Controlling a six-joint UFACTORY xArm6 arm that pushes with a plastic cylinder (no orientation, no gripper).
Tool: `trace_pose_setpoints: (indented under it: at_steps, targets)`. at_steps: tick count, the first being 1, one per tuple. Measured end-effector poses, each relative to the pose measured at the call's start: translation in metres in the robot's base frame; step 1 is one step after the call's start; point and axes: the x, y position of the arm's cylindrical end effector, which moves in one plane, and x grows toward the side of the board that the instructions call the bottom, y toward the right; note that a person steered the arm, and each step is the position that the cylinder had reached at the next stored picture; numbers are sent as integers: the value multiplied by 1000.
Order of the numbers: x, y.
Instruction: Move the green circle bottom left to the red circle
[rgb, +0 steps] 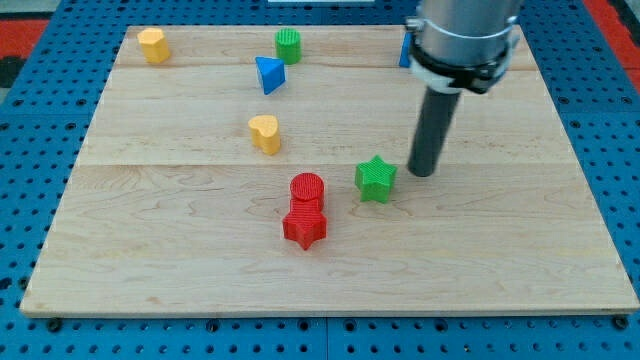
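The green circle (288, 44) stands near the view's top, left of centre, on the wooden board (150, 230). The red circle (307, 188) sits near the board's middle, touching a red star (305, 227) just below it. My tip (423, 172) rests on the board to the right of a green star (376, 179), close to it. The tip is far from the green circle, to its lower right.
A blue triangle (268, 74) lies just below-left of the green circle. A yellow heart (265, 133) sits below that. A yellow block (153, 45) is at the top left. A blue block (405, 53) is partly hidden behind the arm.
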Motion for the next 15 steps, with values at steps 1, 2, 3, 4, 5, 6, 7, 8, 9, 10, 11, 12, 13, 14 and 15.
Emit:
trace_pose_setpoints:
  at_steps: [1,2,3,4,5,6,7,8,9,10,11,12,13,14,15]
  targets:
    - [42,-52]
    - [22,-36]
    - [-56,-11]
    - [-146,-44]
    - [-215,-97]
    - [-260,-116]
    - [-242,-151]
    - [-221,-164]
    - [-189,-179]
    - [-156,-222]
    - [-191,-241]
    - [-138,-244]
    - [-79,-219]
    - [-30,-196]
    - [-55,-246]
